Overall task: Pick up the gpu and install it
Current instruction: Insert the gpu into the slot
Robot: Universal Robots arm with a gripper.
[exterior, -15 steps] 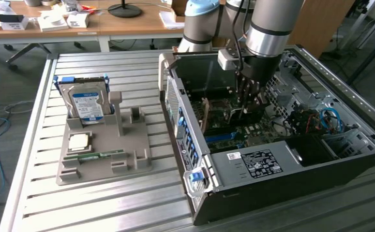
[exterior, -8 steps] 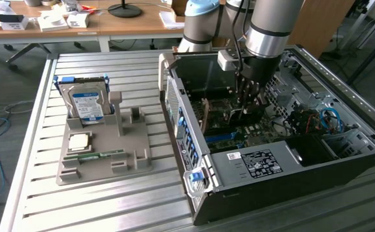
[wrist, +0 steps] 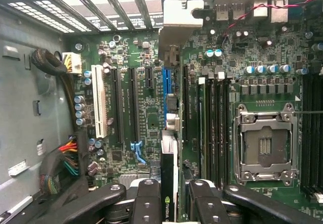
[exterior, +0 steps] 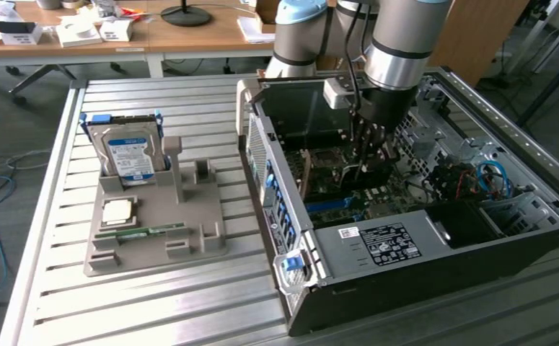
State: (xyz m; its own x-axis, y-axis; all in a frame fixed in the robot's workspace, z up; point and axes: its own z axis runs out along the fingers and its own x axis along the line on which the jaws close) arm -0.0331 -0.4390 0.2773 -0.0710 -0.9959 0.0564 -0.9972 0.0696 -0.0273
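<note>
Pose: the arm (exterior: 397, 43) enters the exterior view at 1 o'clock, its last section and wrist hanging near vertical, tool end down. A second arm link (exterior: 293, 36) stands just beside it, at its 9 o'clock. The gripper (exterior: 368, 155) points straight down directly under the wrist, at 1 o'clock of the view's centre. In the wrist view the gripper (wrist: 174, 201) shows two black fingers (wrist: 147, 200) set parallel and clamped against the gpu (wrist: 170, 153), which stands edge-on between them

The exterior view looks down obliquely (from well back) on the table (exterior: 164, 303) and open computer case (exterior: 385, 288). The wrist view, past the gripper (wrist: 174, 196), closely faces the motherboard (wrist: 151, 118), which both views share.
</note>
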